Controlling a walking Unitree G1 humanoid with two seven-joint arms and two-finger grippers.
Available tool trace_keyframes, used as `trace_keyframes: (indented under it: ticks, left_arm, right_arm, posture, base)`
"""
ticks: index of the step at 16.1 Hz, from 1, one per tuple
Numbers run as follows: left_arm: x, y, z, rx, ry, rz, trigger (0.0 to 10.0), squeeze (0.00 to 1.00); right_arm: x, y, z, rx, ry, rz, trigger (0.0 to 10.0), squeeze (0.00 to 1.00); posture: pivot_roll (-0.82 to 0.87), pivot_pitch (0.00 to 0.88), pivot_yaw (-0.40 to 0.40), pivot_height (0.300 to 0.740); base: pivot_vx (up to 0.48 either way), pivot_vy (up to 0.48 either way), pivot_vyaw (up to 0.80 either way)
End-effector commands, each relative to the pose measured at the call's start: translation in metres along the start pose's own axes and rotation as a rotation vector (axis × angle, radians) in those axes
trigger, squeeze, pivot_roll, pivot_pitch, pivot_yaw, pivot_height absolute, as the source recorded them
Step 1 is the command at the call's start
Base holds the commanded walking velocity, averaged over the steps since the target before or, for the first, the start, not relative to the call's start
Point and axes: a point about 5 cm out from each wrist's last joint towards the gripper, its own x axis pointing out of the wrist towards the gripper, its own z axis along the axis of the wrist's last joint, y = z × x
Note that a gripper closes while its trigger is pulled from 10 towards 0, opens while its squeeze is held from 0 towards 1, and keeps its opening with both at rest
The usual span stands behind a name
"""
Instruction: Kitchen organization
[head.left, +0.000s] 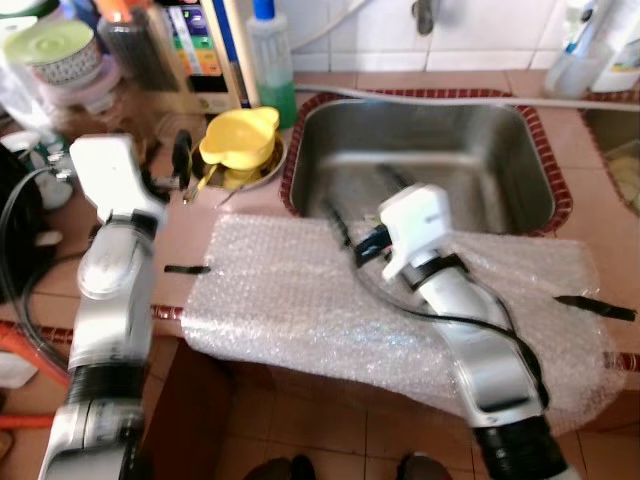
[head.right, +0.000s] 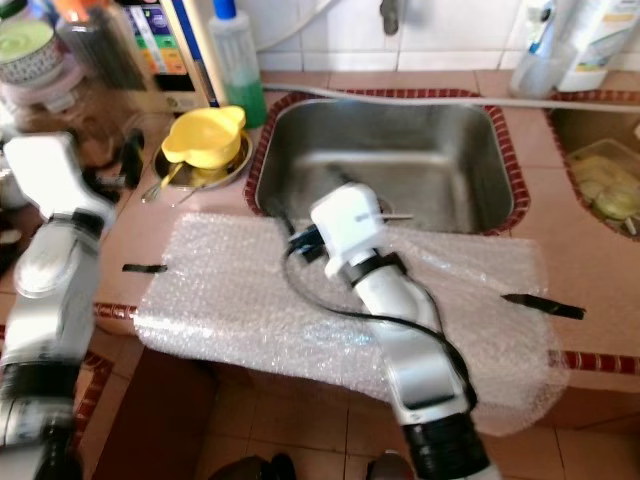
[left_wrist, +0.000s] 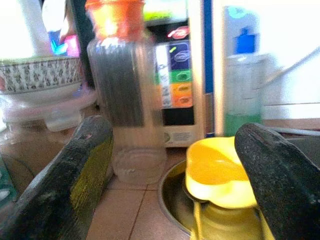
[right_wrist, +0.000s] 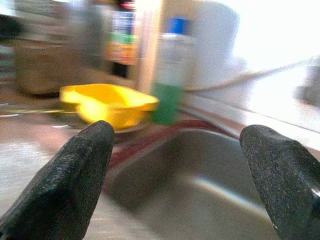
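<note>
We see the yellow cup (head.left: 238, 137) straight ahead of left pincer (left_wrist: 175, 170), fingers wide apart, empty; right pincer (right_wrist: 180, 175) likewise open, farther, over sink (head.left: 520, 130).

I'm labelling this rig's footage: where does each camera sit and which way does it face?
Left eye, right eye: on the head, looking down at the steel sink and the bubble-wrap sheet; both silver arms show.
Left wrist: behind the left gripper, facing the yellow plastic jug; jaws open.
Right wrist: behind the right gripper, facing the sink; jaws open.
All share the jug.
</note>
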Motion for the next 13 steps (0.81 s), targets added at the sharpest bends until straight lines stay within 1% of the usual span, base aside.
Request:
trace_keyframes:
  ticks: [1,3,4,5,6,8,11,12,13]
  left_arm:
    - [-0.003,-0.003,0.007,0.017,-0.012,-0.03,10.0,1.0]
    - [-0.019,-0.014,0.013,0.016,-0.016,-0.085,10.0,1.0]
    - [-0.025,-0.017,0.015,0.008,-0.015,-0.102,10.0,1.0]
    - [-0.03,-0.018,0.017,0.012,-0.01,-0.123,10.0,1.0]
    - [-0.034,-0.017,0.016,0.0,0.009,-0.117,10.0,1.0]
    - [-0.039,-0.018,0.01,-0.022,0.042,-0.126,10.0,1.0]
    - [-0.039,-0.021,0.005,-0.046,0.087,-0.113,10.0,1.0]
    - [-0.039,-0.022,0.004,-0.054,0.099,-0.098,10.0,1.0]
    - [-0.037,-0.025,0.004,-0.067,0.1,-0.108,10.0,1.0]
  right_arm:
    - [-0.003,-0.006,0.009,-0.013,-0.038,-0.045,10.0,0.0]
    - [-0.011,-0.022,0.013,-0.063,-0.044,-0.134,10.0,0.0]
    - [-0.015,-0.026,0.015,-0.084,-0.047,-0.158,10.0,0.0]
    - [-0.019,-0.03,0.019,-0.111,-0.052,-0.178,10.0,0.0]
    - [-0.021,-0.031,0.022,-0.126,-0.058,-0.195,10.0,0.0]
    - [-0.027,-0.036,0.025,-0.163,-0.062,-0.226,10.0,0.0]
    - [-0.037,-0.041,0.022,-0.185,-0.028,-0.244,10.0,0.0]
    - [-0.04,-0.042,0.021,-0.196,-0.014,-0.248,10.0,0.0]
    - [-0.04,-0.042,0.021,-0.193,-0.005,-0.252,10.0,0.0]
  posture:
    - [-0.22,0.163,0.14,0.74]
    - [-0.22,0.162,0.14,0.74]
    - [-0.22,0.162,0.14,0.74]
    - [-0.22,0.162,0.14,0.74]
    - [-0.22,0.162,0.14,0.74]
    - [-0.22,0.158,0.139,0.74]
    - [-0.23,0.158,0.133,0.74]
    - [-0.24,0.16,0.132,0.74]
    - [-0.25,0.161,0.13,0.74]
  base:
    - [0.0,0.0,0.0]
    - [0.0,0.0,0.0]
    - [0.0,0.0,0.0]
    - [0.0,0.0,0.0]
    - [0.0,0.0,0.0]
    - [0.0,0.0,0.0]
    - [0.0,0.0,0.0]
    - [0.0,0.0,-0.66]
    - [0.0,0.0,-0.8]
